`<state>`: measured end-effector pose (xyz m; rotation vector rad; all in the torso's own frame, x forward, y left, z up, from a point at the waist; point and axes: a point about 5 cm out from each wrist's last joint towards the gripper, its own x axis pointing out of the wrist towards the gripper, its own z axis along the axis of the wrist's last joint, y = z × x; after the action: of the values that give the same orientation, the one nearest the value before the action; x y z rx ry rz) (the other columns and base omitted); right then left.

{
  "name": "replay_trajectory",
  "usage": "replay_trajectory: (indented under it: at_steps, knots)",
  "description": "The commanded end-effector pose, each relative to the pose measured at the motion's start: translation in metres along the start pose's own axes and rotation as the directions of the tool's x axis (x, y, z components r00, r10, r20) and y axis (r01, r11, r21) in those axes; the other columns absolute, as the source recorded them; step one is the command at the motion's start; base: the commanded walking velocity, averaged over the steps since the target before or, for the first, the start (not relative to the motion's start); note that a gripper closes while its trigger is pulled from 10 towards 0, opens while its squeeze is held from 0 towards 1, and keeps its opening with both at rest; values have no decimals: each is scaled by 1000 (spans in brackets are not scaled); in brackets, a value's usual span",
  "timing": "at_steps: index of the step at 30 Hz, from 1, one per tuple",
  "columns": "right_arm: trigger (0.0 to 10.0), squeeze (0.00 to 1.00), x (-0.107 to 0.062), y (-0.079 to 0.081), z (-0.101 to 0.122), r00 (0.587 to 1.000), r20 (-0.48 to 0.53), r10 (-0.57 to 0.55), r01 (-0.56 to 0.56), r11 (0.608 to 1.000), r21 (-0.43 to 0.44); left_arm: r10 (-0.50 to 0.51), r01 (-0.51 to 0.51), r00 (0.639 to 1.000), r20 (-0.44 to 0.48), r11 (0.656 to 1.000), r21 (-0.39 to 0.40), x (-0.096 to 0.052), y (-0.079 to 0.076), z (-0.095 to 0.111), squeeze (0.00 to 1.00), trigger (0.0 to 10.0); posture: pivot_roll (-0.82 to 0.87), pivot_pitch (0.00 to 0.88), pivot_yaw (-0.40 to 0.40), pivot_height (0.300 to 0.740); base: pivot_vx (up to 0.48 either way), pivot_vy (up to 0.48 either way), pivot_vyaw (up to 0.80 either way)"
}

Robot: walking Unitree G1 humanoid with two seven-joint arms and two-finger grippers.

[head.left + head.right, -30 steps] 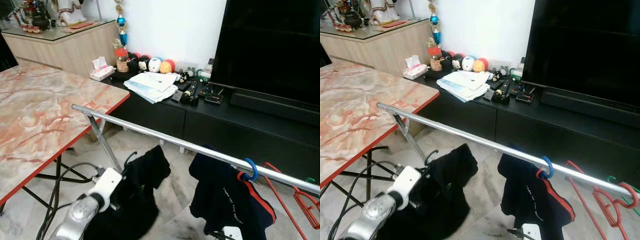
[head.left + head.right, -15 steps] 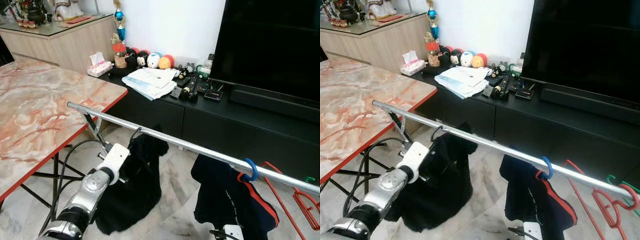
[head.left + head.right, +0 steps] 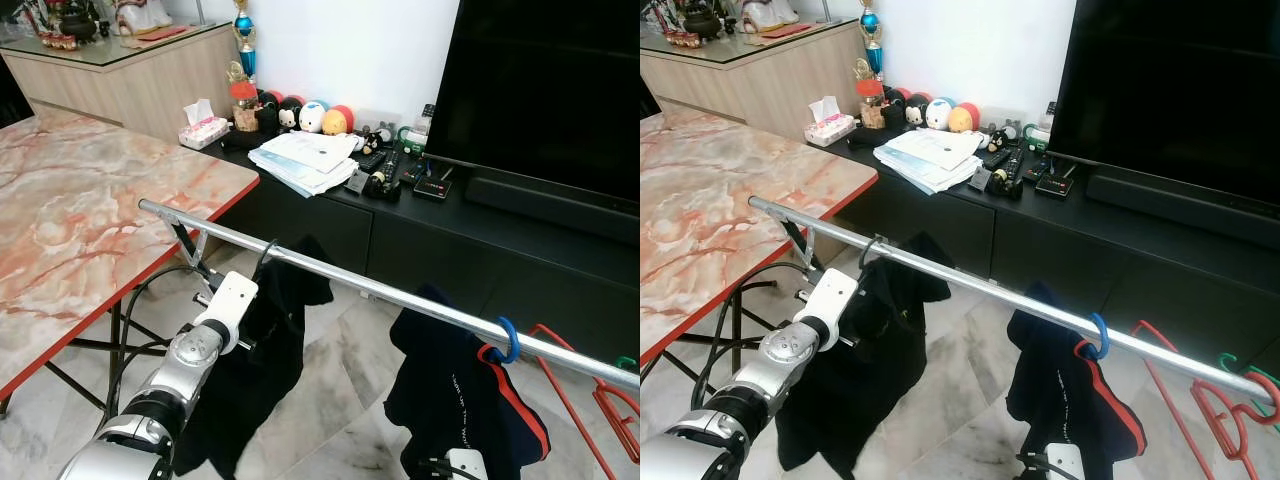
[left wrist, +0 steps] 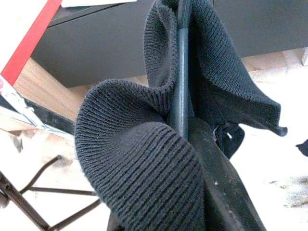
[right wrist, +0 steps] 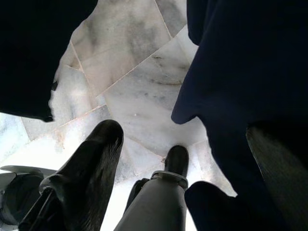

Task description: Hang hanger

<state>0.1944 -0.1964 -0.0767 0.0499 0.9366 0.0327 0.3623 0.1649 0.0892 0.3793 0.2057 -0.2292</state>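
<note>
Head view: left claw (image 3: 243, 318) lifts the hanger (image 3: 266, 250) with black garment (image 3: 262, 355); hook touching the rail (image 3: 400, 297), whose long axis crosses ahead.
Left wrist view: hanger shaft (image 4: 181, 72) runs straight away from the claw; grip closed, judged.
Right wrist view: right claw (image 5: 144, 159) idle low, fingers (image 5: 91, 159) apart, empty.

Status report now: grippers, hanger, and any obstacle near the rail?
Left gripper shut on black hanger, hook at silver rail. Right gripper idle, low. Navy shirt hangs further along; no obstacle.
</note>
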Motion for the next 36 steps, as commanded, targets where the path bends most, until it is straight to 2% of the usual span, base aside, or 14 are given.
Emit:
replay_trajectory:
  at_steps: [1, 5, 12, 18, 25, 28, 29, 30, 31, 32, 36]
  knots:
    - [10000, 0, 0, 1, -3, 1000, -14, 5, -6, 1000, -8, 31, -31, 999, 13, 999, -10, 4, 6, 9, 0, 10000, -40, 74, 40, 740, 0, 0, 0]
    - [10000, 0, 0, 1, -2, 1000, -12, 4, -4, 1000, -8, 21, -21, 1000, -22, 1000, 9, 8, 2, 12, 0, 10000, -43, 72, 43, 740, 0, 0, 0]
    - [10000, 0, 0, 2, -2, 1000, -12, 6, -6, 1000, -7, 2, -5, 992, -125, 1000, -21, 6, -6, -4, 0, 10000, -42, 72, 44, 740, 0, 0, 0]
    - [10000, 0, 0, 2, -2, 1000, -13, 8, -8, 1000, -8, -6, 0, 990, -139, 999, -47, 4, -10, -10, 0, 10000, -36, 75, 45, 740, 0, 0, 0]
    - [10000, 0, 0, 2, -2, 1000, -9, 3, -3, 1000, -3, 34, -56, 992, -118, 980, -190, -4, -11, -24, 0, 10000, -31, 70, 48, 740, 0, 0, 0]
    - [10000, 0, 0, 2, -2, 1000, -11, 5, -5, 1000, -7, 31, -58, 991, -132, 977, -204, -8, -14, -32, 0, 10000, -31, 70, 48, 740, 0, 0, 0]
    - [10000, 0, 0, 2, -2, 1000, -11, 6, -6, 1000, -8, 30, -57, 991, -131, 977, -206, -9, -15, -34, 380, 10000, -31, 70, 48, 740, 0, 0, 0]
    - [10000, 0, 0, 3, -3, 1000, -11, 6, -6, 1000, -9, 30, -56, 991, -130, 977, -207, -10, -16, -35, 380, 10000, -26, 65, 44, 740, 0, 0, 0]
    - [10000, 0, 0, 3, -3, 1000, -12, 6, -7, 1000, -10, 31, -58, 993, -117, 972, -229, -10, -17, -35, 949, 10000, -26, 64, 44, 740, 0, 0, 0]
    - [10000, 0, 0, 3, -3, 1000, -12, 7, -7, 1000, -11, 33, -59, 993, -111, 969, -240, -10, -17, -34, 1000, 10000, -27, 62, 45, 740, 0, 0, 0]
    - [10000, 0, 0, 2, -3, 1000, -12, 6, -6, 1000, -12, 39, -61, 995, -90, 962, -266, -11, -16, -32, 1000, 10000, -27, 59, 46, 740, 0, 0, 0]
